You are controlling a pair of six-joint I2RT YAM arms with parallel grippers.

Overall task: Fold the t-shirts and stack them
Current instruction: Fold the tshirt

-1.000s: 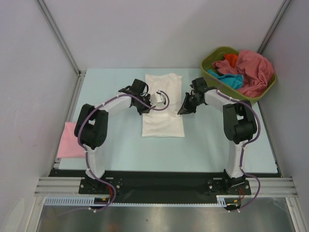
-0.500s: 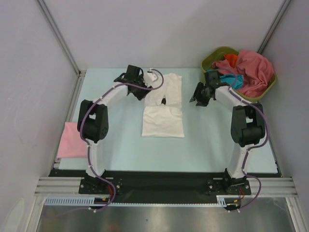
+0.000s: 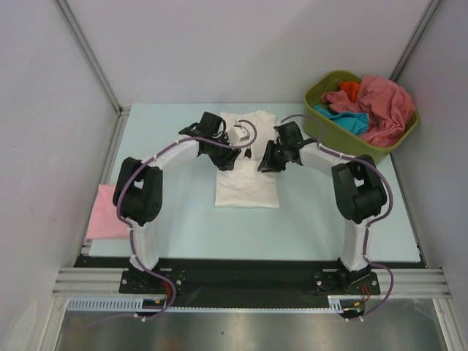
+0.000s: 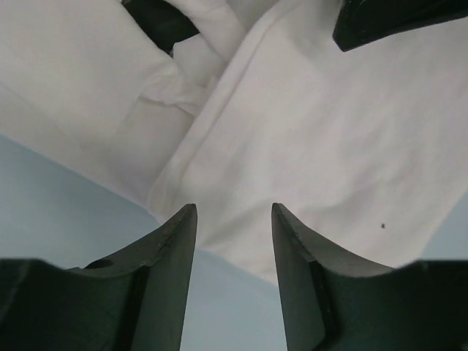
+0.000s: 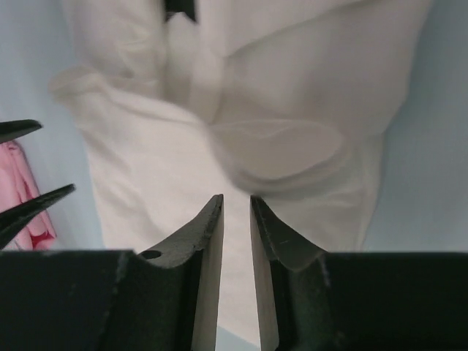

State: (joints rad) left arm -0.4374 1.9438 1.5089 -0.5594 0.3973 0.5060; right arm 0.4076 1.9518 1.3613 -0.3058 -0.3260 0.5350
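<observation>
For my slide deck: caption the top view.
Left gripper and right gripper poised over the white tee; pink tee at left, more tees in the tub.

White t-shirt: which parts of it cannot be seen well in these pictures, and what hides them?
- Top view: the middle of the white t-shirt lies under the left gripper and the right gripper.
- Left wrist view: its outline runs past the frame edges.
- Right wrist view: the near folds are blurred.
</observation>
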